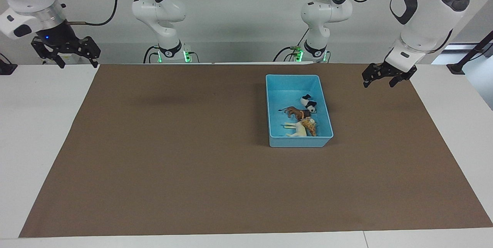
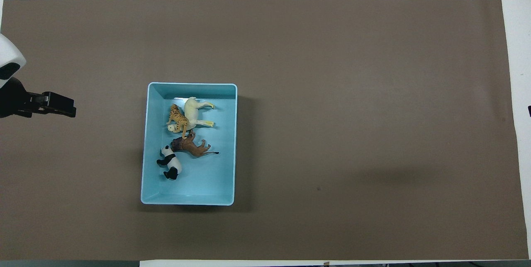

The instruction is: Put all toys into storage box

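The box (image 1: 299,141) sits on the mat (image 1: 173,155), toward the left arm's end. In it, the panda (image 1: 309,103) lies nearest the robots, then the lion (image 1: 297,113); the horse (image 1: 295,128) and tiger (image 1: 309,125) lie farthest, touching.

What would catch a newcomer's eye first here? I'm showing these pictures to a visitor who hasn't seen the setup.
The light blue storage box stands out on the brown mat, toward the left arm's end of the table. In it lie four toys: cream horse and tiger together farthest from the robots, then the lion, then the panda. Both grippers hang open and empty at the table's ends, left gripper and right gripper.
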